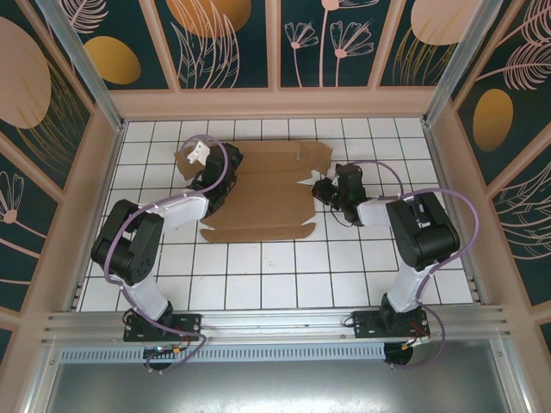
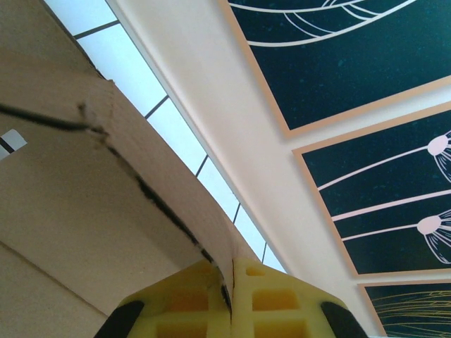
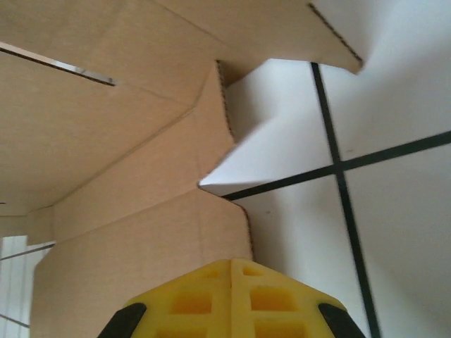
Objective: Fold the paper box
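Cardboard paper box (image 1: pixel 258 198) edge pinched in left pincer (image 2: pixel 231 266); right pincer (image 3: pixel 231 263) pressed together beside its flap.

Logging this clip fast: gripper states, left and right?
Left gripper: closed, pinching the paper box edge.
Right gripper: closed, empty as far as visible.
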`<action>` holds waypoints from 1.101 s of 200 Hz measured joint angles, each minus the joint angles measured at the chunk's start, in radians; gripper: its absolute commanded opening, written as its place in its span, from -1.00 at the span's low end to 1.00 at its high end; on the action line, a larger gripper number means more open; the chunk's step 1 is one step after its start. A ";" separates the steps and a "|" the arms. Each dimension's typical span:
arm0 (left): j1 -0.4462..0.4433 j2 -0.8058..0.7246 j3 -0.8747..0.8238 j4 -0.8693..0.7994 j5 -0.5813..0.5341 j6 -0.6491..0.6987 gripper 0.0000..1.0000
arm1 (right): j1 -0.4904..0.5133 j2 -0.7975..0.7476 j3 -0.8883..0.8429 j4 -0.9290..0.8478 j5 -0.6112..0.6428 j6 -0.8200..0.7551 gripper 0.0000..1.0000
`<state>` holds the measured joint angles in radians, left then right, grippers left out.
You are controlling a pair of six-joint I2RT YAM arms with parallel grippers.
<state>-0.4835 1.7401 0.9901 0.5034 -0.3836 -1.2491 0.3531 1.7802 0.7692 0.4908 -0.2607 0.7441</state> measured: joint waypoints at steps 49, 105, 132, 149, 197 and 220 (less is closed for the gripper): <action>0.000 0.000 0.000 -0.003 0.000 0.000 -1.00 | -0.011 0.079 0.150 -0.003 -0.030 0.026 -1.00; 0.000 0.000 0.000 -0.003 0.000 0.000 -1.00 | -0.055 0.182 0.298 -0.092 0.013 0.017 -1.00; 0.000 0.000 0.001 -0.003 0.000 0.000 -1.00 | -0.054 0.220 0.307 -0.134 0.051 0.016 -1.00; 0.000 0.000 0.001 -0.003 0.000 0.000 -1.00 | -0.054 0.247 0.307 -0.145 0.055 0.018 -1.00; 0.000 0.000 0.001 -0.003 0.001 0.000 -1.00 | -0.053 0.270 0.309 -0.102 0.017 0.032 -1.00; 0.001 0.000 0.001 -0.003 0.000 -0.001 -1.00 | -0.050 0.270 0.309 -0.067 -0.015 0.040 -1.00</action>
<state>-0.4828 1.7401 0.9913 0.5003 -0.3832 -1.2499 0.3027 2.0506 1.0779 0.4236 -0.2756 0.7841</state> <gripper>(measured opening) 0.051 0.050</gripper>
